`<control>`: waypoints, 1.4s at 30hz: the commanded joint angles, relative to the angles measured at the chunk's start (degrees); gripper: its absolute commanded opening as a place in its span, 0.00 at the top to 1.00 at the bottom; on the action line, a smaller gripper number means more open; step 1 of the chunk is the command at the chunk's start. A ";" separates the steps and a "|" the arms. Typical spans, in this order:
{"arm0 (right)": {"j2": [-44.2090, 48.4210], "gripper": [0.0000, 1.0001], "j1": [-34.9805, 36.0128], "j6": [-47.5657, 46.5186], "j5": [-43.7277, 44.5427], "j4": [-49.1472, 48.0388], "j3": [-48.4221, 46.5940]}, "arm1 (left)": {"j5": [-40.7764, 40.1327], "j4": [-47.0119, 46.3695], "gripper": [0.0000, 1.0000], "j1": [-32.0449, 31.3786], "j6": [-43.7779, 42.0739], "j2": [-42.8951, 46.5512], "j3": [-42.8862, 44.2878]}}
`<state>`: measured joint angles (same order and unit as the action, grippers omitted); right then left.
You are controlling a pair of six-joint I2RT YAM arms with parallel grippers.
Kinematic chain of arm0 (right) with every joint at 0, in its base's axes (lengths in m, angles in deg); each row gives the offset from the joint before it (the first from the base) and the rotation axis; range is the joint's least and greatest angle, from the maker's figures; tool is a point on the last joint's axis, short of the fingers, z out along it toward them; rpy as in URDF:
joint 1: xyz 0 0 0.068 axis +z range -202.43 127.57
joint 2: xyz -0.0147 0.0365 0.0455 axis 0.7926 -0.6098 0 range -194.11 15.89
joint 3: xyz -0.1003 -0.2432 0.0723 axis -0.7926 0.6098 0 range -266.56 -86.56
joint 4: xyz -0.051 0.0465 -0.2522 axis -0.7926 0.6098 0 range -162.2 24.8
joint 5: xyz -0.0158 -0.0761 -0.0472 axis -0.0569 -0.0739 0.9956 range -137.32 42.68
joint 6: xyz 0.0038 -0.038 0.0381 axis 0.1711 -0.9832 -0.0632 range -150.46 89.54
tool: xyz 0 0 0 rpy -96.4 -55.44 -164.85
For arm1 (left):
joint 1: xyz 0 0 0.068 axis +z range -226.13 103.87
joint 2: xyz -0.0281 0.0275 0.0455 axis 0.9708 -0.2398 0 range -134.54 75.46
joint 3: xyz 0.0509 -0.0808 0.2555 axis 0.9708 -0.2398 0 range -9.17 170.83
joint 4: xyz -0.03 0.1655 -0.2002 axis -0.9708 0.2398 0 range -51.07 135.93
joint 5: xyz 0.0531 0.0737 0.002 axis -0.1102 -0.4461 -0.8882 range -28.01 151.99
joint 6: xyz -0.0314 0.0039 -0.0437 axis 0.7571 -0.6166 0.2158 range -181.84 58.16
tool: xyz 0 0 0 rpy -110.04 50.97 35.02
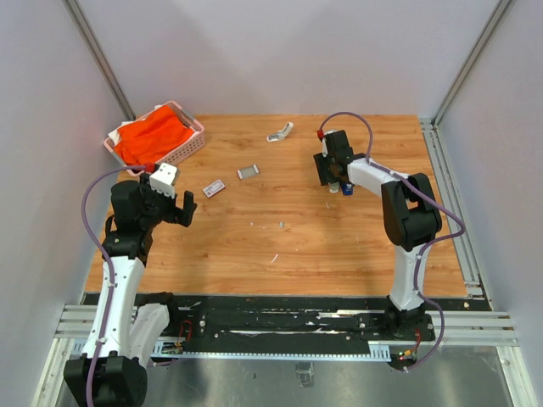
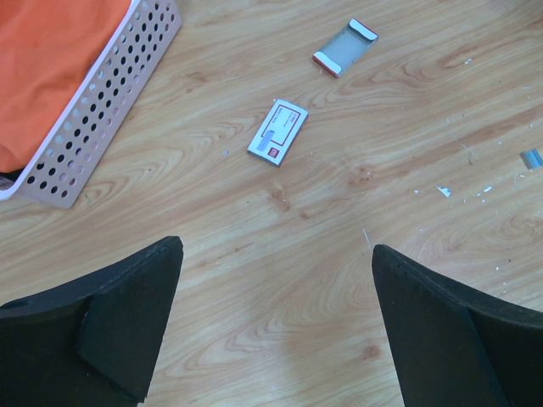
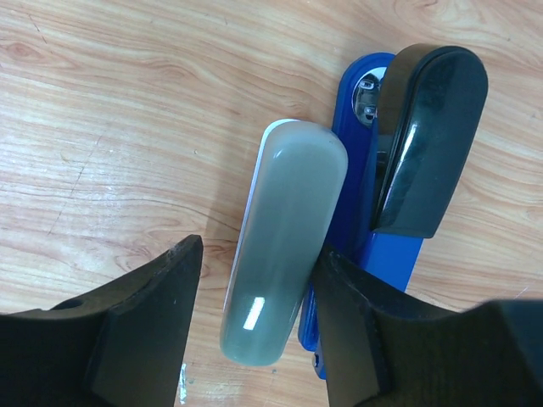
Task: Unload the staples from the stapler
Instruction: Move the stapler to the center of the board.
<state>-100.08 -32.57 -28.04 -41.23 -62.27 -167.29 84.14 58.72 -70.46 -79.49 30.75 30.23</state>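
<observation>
From the top view, your left gripper [image 1: 185, 207] hangs over the left side of the table [image 1: 339, 263], near a pink basket [image 1: 194, 146] that holds an orange cloth [image 1: 153, 136]. Its claw stands wide apart and holds nothing. Your right gripper [image 1: 329, 176] is far across the table, down over the stapler [image 1: 346, 188], of which only a bit of blue shows past the fingers. A small white box [image 1: 214, 187] and a grey packet [image 1: 248, 171] lie between the two arms. The staples [image 1: 282, 225] lie as a tiny grey strip on bare wood near the middle, well apart from the stapler.

In your left wrist view, the left gripper [image 2: 276, 250] has its fingers spread to both edges of the frame, with only wood between them. Ahead lie the white box [image 2: 277, 142] with its red mark, the grey packet [image 2: 345, 47], the basket [image 2: 110, 102] with the cloth [image 2: 51, 51], and at the right edge the staples [image 2: 531, 158].

In your right wrist view, the right gripper [image 3: 259, 254] straddles a long grey rounded piece [image 3: 284, 220] lying against the stapler [image 3: 428, 136]. You cannot tell whether that piece belongs to the stapler. The claw is apart, not clamped. Wood shows between the left-hand finger and the grey piece, and the other finger sits close against it.
</observation>
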 commanded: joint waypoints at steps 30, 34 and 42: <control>1.53 0.72 6.48 -16.13 -27.37 5.87 -3.06 | 0.51 -0.09 0.02 0.45 -0.48 1.43 -0.81; 0.88 0.71 7.51 -20.95 -32.38 8.37 -3.70 | 0.62 0.07 0.02 0.47 -0.54 1.53 -0.80; -0.29 0.67 10.89 -28.82 -33.01 12.66 -4.68 | 0.72 -0.02 0.02 0.40 -0.54 1.63 -0.77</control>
<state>-100.01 -24.13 -50.93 -72.07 -53.29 -169.93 84.17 58.77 -70.43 -79.58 31.49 30.23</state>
